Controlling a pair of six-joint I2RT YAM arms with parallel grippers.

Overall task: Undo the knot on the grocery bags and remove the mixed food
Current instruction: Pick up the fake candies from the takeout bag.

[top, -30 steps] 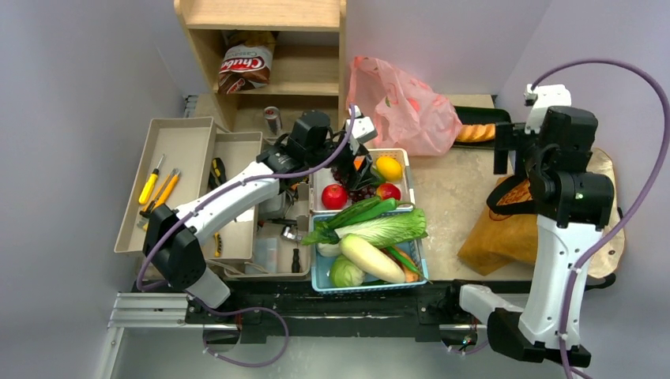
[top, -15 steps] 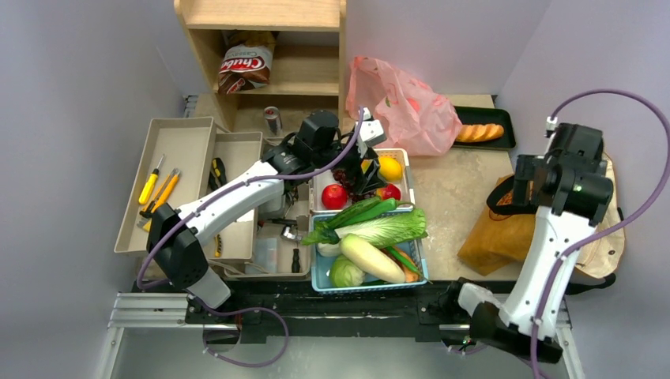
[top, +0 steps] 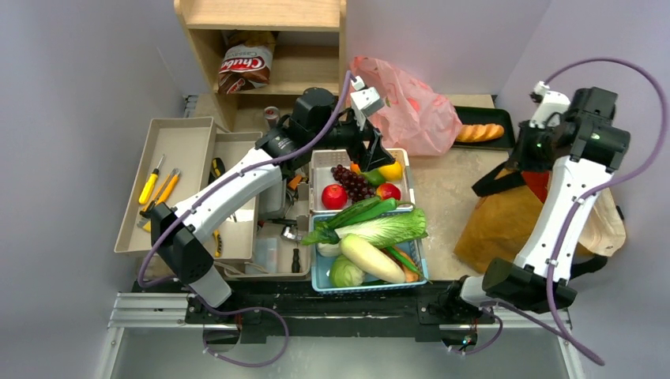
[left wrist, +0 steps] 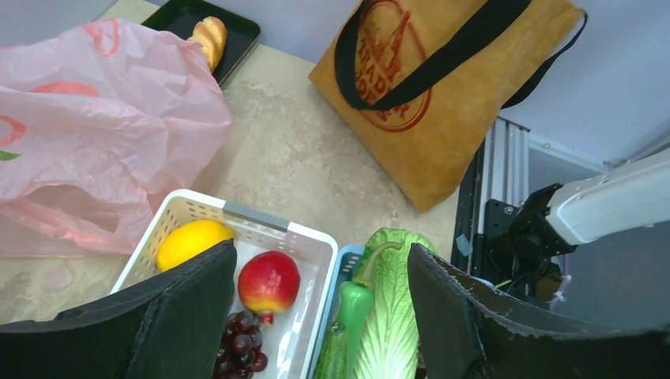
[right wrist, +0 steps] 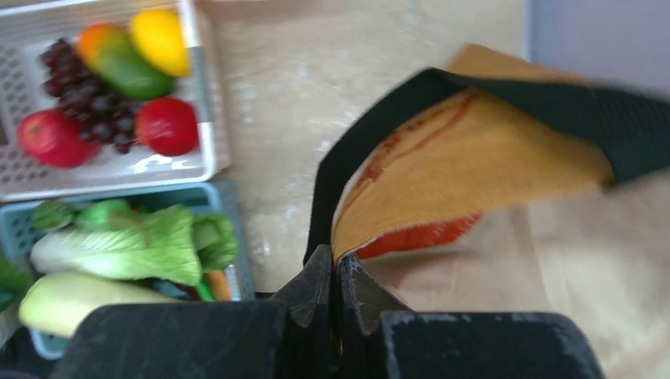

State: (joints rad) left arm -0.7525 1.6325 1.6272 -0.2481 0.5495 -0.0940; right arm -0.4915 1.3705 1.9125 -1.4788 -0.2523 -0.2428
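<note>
My right gripper [right wrist: 337,257] is shut on the top rim of the brown paper grocery bag [right wrist: 466,158], holding that edge up; something red shows inside. The same bag [top: 506,225] lies at the table's right. My left gripper [left wrist: 316,316] hangs open and empty above the white basket [top: 320,158], which holds apples [left wrist: 269,280], grapes [top: 351,181] and an orange [left wrist: 190,241]. The pink plastic bag [top: 403,103] sits behind it; I cannot make out its knot. The blue basket [top: 316,272] holds napa cabbage [top: 391,227], daikon [top: 371,259] and cucumber [top: 367,212].
Beige tool trays [top: 166,181] stand at the left. A wooden shelf [top: 261,16] at the back holds a Chubs bag [top: 245,67]. A black tray with bread [top: 478,130] is at the back right. The brown bag's beige inside shows.
My right gripper has gone from open to shut on the brown bag's rim. My left gripper has risen away from the grapes in the white basket.
</note>
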